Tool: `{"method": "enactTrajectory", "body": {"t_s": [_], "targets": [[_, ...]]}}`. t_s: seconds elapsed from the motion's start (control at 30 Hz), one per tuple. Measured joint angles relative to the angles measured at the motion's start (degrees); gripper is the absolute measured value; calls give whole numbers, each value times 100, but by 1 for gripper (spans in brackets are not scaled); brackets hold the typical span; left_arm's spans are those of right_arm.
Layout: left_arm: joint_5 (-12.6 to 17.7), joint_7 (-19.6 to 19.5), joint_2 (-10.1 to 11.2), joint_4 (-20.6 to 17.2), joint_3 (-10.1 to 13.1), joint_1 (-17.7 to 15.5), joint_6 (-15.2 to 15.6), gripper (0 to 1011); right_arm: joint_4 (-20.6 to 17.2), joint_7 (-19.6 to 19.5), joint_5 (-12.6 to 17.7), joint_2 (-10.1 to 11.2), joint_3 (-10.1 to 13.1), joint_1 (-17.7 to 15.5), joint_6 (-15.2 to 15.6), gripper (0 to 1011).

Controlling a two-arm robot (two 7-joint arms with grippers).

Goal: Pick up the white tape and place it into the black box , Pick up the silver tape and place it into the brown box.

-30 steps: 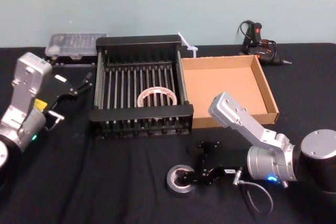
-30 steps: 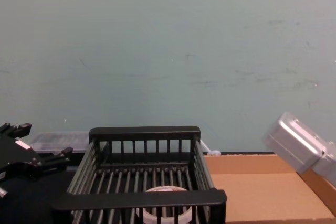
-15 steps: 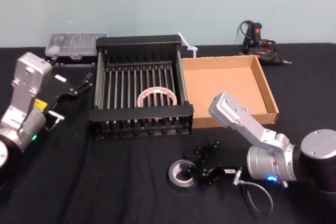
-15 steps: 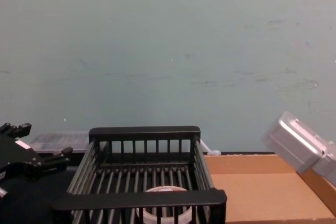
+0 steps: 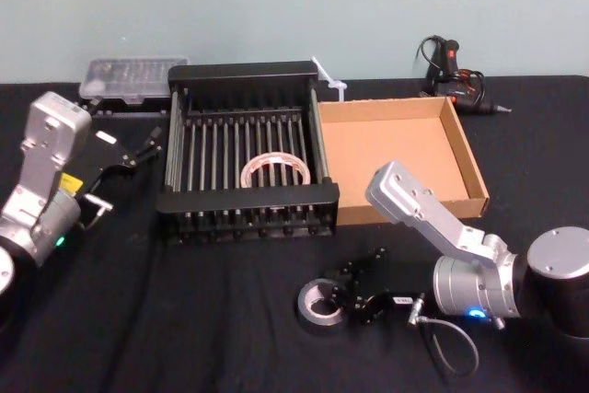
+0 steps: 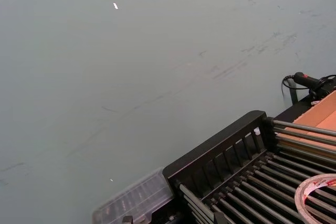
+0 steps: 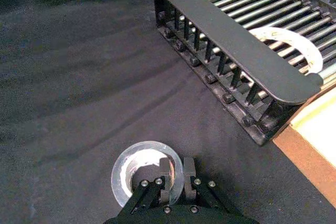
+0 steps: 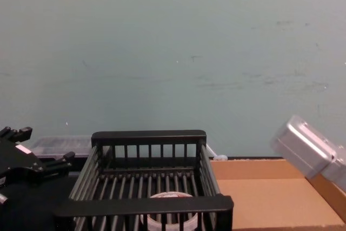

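The silver tape (image 5: 317, 302) lies flat on the black cloth in front of the black box (image 5: 248, 198). My right gripper (image 5: 347, 294) is shut on the roll's wall. In the right wrist view one finger (image 7: 167, 178) sits inside the silver tape's (image 7: 137, 172) hole and the other presses on its outside. The white tape (image 5: 273, 170) lies on the slats inside the black box, seen also as the white tape (image 8: 167, 216) in the chest view. The brown box (image 5: 396, 149) stands right of the crate with nothing in it. My left gripper (image 5: 129, 172) hangs open left of the crate.
A clear plastic case (image 5: 129, 75) sits beside the crate at its back left corner. A glue gun (image 5: 451, 66) with its cable lies at the far right, and a small white part (image 5: 329, 80) lies behind the brown box. Bare cloth stretches left of the silver tape.
My right gripper's fingers have closed onto the silver tape's wall, and the roll has shifted slightly. The left arm has not moved.
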Motion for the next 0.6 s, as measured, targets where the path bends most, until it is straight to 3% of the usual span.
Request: {"method": "enactTrajectory", "body": {"t_s": [0.37,0.6], "targets": [[0,0,0,0,0,0,0,1001,-54,66,39,46,15,4,-19,159],[0,0,0,0,0,0,0,1001,-164,40,206,126,174,-33,6,159]]}}
